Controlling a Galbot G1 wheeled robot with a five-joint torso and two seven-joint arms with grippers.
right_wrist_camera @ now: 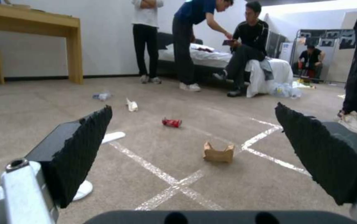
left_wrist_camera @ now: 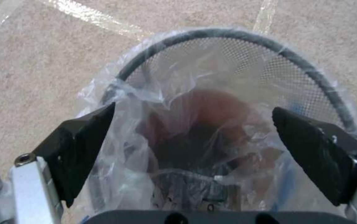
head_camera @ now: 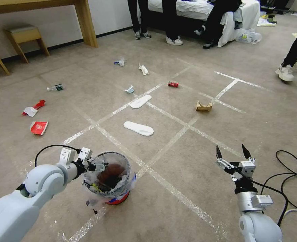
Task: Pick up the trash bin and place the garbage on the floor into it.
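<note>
- My left gripper [head_camera: 99, 165] sits at the near rim of the trash bin [head_camera: 112, 181], fingers spread wide in the left wrist view, one black pad [left_wrist_camera: 78, 149] on each side of the crinkled liner and neither clearly touching it.
- The bin stands upright on the floor [head_camera: 175, 188] just in front of me, mouth up, red base down, beside a white tape line [head_camera: 175, 193].
- My right gripper [head_camera: 232, 154] hangs over bare carpet on my right, fingers apart and pointing forward, holding nothing.
- Two white slippers lie flat ahead: the near slipper [head_camera: 138, 128] runs roughly left to right, the far slipper [head_camera: 141, 101] slants away to the right.
- Beyond them lie a crushed red can [head_camera: 173, 84] and a crumpled brown paper bag [head_camera: 203, 106].
- To my left lie red packets [head_camera: 38, 127] and what seems to be a small bottle [head_camera: 55, 87].
</note>
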